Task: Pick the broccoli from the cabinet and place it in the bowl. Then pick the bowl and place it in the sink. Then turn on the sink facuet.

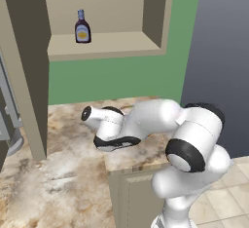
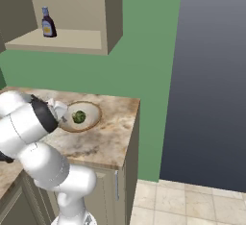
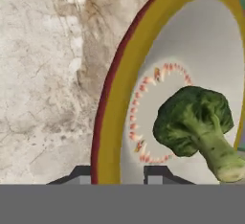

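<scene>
The bowl (image 3: 139,50), cream with a yellow-brown rim, stands on the marble counter (image 2: 110,142) near its right end. The broccoli (image 3: 191,120) lies inside it on its side, stalk pointing away from the rim. In the right base view the bowl (image 2: 92,119) and the broccoli (image 2: 78,117) sit just past my wrist. My gripper (image 3: 118,174) reaches down at the bowl's near-left rim, one finger outside the rim and one inside, not shut on it. The cabinet (image 1: 107,44) hangs open above the counter.
A dark sauce bottle (image 1: 82,27) with a yellow label stands on the cabinet shelf, and the same bottle (image 2: 47,23) shows from the other side. A green wall backs the counter. The counter ends to the right, with tiled floor (image 2: 192,200) below. A grey shape (image 1: 8,120) shows at the far left.
</scene>
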### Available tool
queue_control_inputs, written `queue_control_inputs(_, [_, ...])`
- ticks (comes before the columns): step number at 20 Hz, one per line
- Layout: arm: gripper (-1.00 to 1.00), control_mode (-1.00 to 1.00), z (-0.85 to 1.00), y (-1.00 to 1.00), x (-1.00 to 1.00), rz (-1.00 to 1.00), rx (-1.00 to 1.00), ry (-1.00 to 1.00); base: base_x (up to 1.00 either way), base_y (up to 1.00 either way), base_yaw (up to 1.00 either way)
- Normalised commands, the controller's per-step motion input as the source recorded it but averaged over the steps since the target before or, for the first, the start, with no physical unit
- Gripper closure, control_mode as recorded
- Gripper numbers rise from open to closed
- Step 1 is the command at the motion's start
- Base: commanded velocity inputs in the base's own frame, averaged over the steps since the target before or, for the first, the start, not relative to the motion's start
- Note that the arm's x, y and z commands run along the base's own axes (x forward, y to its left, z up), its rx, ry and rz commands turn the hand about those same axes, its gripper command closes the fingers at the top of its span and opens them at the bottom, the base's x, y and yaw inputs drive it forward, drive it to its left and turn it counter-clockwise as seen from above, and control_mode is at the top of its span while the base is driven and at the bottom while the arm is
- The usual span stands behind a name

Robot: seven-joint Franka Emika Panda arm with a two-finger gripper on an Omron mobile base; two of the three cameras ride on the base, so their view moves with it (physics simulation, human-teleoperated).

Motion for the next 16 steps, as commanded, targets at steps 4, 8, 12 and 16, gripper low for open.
queue_control_inputs(4, [1.0,-1.0,1.0,-0.08,-0.81,0.17,0.0,-0.07,0.0,0.0,0.0])
queue_control_inputs(8, [1.0,-1.0,0.98,-0.2,-1.0,0.25,0.0,0.0,0.0,0.0,0.0])
queue_control_inputs(12, [1.0,-1.0,0.91,-0.36,-1.0,0.27,0.0,0.0,0.0,0.0,0.0])
queue_control_inputs(16, [1.0,-1.0,0.9,-0.37,-1.0,0.29,-0.04,0.0,0.0,0.0,0.0])
